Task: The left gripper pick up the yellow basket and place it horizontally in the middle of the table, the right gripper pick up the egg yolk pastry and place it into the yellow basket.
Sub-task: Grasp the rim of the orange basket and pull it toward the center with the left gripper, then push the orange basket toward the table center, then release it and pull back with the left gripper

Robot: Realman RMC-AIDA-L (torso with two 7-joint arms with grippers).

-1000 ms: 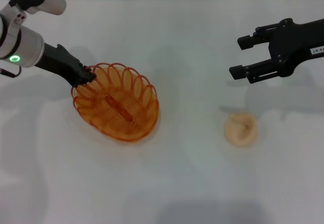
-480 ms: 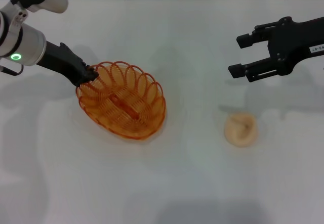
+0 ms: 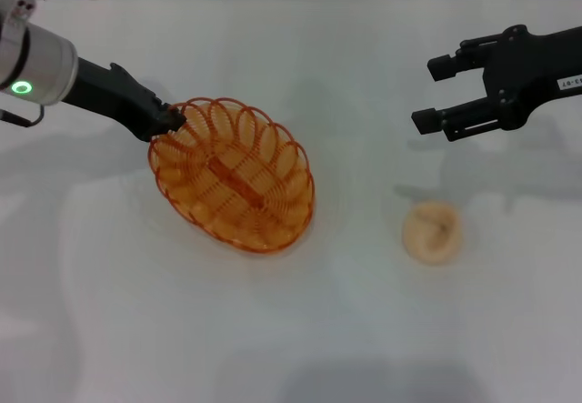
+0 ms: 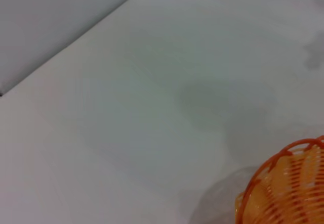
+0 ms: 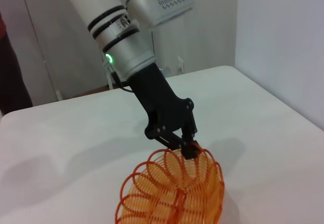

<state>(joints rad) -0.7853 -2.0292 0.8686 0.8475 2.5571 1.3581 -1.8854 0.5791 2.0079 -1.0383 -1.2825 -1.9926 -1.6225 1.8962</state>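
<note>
Head view: the left gripper (image 3: 171,119) clamps the scalloped rim of the basket (image 3: 233,176) at the basket's far left end, its black fingers closed on the wire loops. The basket stretches away from the fingertips toward the middle of the table (image 3: 291,330), its long axis running diagonally, and it looks tilted (whether its base touches the white surface I cannot tell). The right wrist view shows the same grip from the opposite side: the left gripper (image 5: 188,148) pinches the rim at the top of the basket (image 5: 174,193), with the green ring lit on the wrist above. In the left wrist view only an edge of the basket (image 4: 288,188) shows.

The right gripper (image 3: 435,95) hangs above the table with its fingers spread apart, holding nothing. The pastry (image 3: 433,231) lies on the table just below and in front of those fingers, well apart from the basket.
</note>
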